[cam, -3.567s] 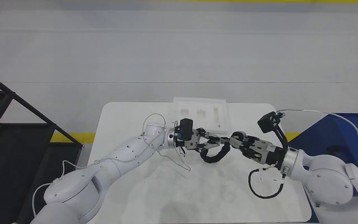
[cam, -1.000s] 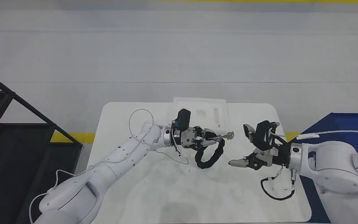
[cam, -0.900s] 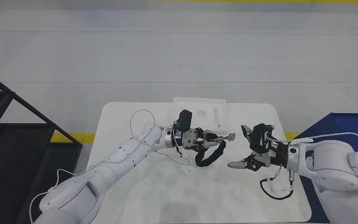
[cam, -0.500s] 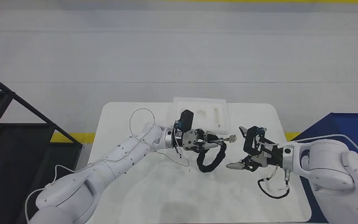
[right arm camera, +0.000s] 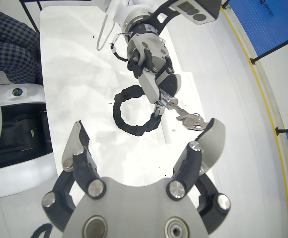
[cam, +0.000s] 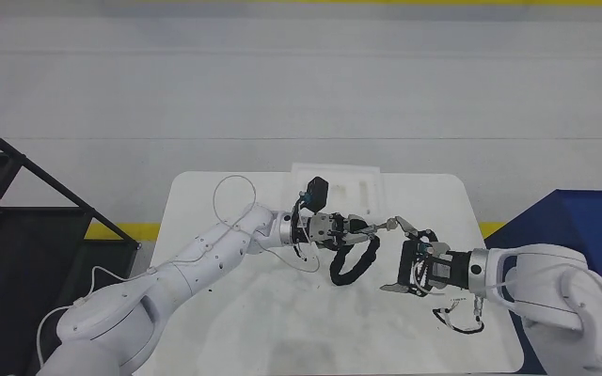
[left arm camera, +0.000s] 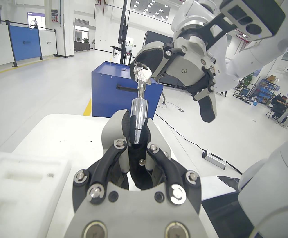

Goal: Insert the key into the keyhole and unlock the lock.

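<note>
Right gripper (right arm camera: 146, 128), fingers spread wide, has closed in over the past half-second; one fingertip (right arm camera: 212, 133) now touches the head of the key (right arm camera: 190, 120), seated in the lock (left arm camera: 138, 117) that the left gripper (left arm camera: 135, 122) clamps above the table (cam: 310, 320).

White table (cam: 310, 329) on a pale glossy floor (cam: 282, 85), yellow line (cam: 118, 230) running alongside, blue cabinet (left arm camera: 108, 94) beyond, ceiling lights (left arm camera: 153, 6) blazing overhead.
</note>
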Tool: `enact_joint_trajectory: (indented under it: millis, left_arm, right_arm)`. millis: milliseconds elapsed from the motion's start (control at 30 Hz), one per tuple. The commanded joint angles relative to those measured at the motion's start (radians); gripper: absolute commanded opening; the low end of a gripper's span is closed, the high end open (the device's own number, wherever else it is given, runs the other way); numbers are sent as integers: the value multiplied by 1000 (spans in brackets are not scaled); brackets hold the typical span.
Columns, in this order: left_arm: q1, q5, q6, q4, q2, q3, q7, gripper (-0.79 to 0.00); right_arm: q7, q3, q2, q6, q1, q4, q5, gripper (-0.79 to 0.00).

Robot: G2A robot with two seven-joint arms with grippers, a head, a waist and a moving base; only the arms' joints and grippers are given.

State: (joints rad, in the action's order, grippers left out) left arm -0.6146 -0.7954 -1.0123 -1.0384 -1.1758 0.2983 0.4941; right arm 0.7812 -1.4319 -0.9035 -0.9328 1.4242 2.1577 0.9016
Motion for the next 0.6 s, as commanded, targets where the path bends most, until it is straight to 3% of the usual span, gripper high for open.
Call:
enact_joint_trajectory:
  millis: [0,300,567]
  left_arm:
    - [6,21,0,3,-2,-8,-16,-785]
    - [17,55,0,18,-10,-26,-39,-785]
    - [22,32,0,21,-10,-29,-23,-785]
  right_arm:
    - [-30,3,0,5,1,3,35,0]
    - [-142,10,1,25,22,18,167,0]
    - [-148,47,4,8,18,18,207,0]
